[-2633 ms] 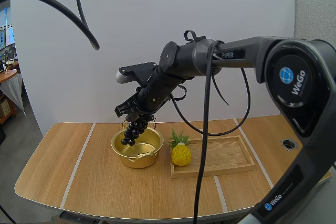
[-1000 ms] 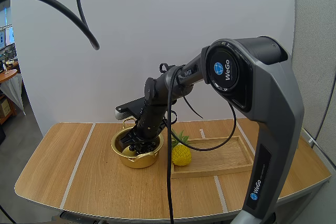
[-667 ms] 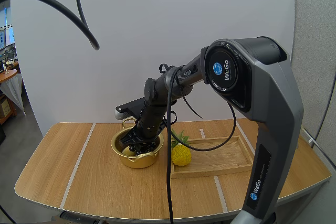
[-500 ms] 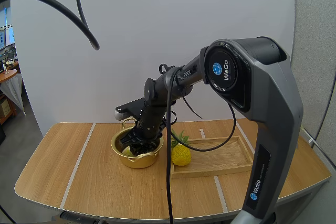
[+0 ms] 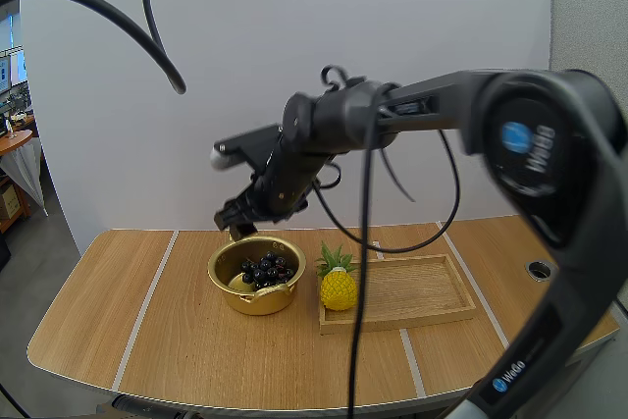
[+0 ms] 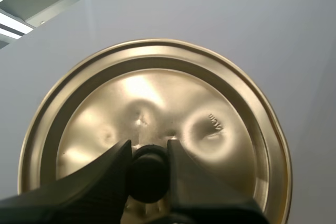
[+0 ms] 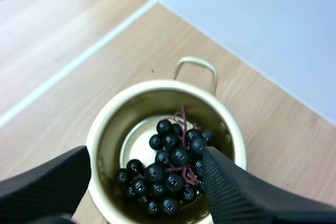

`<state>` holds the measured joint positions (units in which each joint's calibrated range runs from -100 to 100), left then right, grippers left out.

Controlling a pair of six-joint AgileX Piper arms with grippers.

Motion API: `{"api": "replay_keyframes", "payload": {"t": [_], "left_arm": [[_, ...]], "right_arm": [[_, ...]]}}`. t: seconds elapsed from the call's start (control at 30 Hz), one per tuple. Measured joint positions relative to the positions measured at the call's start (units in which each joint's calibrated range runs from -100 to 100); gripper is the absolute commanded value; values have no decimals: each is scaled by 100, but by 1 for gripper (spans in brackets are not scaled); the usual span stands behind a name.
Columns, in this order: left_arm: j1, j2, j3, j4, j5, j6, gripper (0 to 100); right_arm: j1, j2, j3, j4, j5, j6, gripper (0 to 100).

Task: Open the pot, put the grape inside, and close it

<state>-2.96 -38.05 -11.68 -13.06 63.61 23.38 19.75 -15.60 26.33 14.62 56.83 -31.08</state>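
1. Since the earlier picture my right gripper has risen out of the small golden metal pot with two loop handles. It now hangs above the pot's far rim, its fingers spread apart with nothing between them.
2. The bunch of dark, almost black grapes on a reddish stem lies inside the pot, on its bottom, free of the gripper.
3. My left gripper is clenched on the black knob of the round golden metal lid. It holds the lid high above the pot and off to the pot's left, well apart from it.
4. I judge that only the closing is left. First danger: if the lid comes down before the right arm is away from above the pot, the lid or the left arm may strike it.
5. Second danger: the grip is on the small knob alone, so a quick swing could make the lid turn or slip. It would then land tilted on the pot's rim.
6. Third danger: a lid set down off centre could push the pot, which looks light, against the yellow toy pineapple with green leaves just to the pot's right.
7. The grapes seem to lie lower than the pot's rim, so I think they will not block the lid.
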Motion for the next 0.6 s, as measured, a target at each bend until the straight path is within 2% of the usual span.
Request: {"api": "replay_keyframes", "payload": {"t": [0.27, 0.43, 0.6], "left_arm": [[0, 0, 0, 0, 0, 0, 0], [0, 0, 0, 0, 0, 0, 0], [0, 0, 0, 0, 0, 0, 0]], "right_arm": [[0, -1268, 0, -104, 678, 247, 100], [0, -2440, 0, -426, 1420, 503, 100], [0, -3146, 0, -661, 1747, 743, 100]]}}
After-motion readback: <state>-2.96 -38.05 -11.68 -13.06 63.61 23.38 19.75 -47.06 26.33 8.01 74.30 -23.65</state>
